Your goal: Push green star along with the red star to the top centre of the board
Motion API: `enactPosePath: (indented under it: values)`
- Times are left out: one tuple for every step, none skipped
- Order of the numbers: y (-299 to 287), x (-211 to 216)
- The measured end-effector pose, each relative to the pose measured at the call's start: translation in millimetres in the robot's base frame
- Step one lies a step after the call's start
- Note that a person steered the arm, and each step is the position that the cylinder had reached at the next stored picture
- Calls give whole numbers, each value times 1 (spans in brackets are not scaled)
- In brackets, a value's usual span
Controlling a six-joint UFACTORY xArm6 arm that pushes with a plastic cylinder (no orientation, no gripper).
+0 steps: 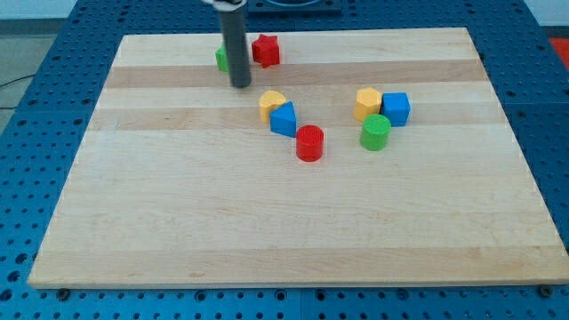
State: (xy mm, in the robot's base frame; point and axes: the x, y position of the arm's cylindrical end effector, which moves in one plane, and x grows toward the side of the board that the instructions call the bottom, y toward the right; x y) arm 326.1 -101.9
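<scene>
The red star (265, 50) lies near the top edge of the board, left of centre. The green star (221, 60) lies just left of it, mostly hidden behind my rod. My tip (241, 85) rests on the board just below the two stars, close to the green star's lower right side.
The wooden board (284, 222) lies on a blue perforated table. A yellow block (272, 103), a blue block (284, 120) and a red cylinder (309, 143) cluster at centre. A yellow block (367, 102), a blue cube (396, 108) and a green cylinder (375, 132) cluster to the right.
</scene>
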Motion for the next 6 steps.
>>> enactPosePath:
  values:
    - [-35,-28]
    - [-15,-63]
    - [32,-63]
    - [14,-63]
    - [-20,-63]
    - [-21,-63]
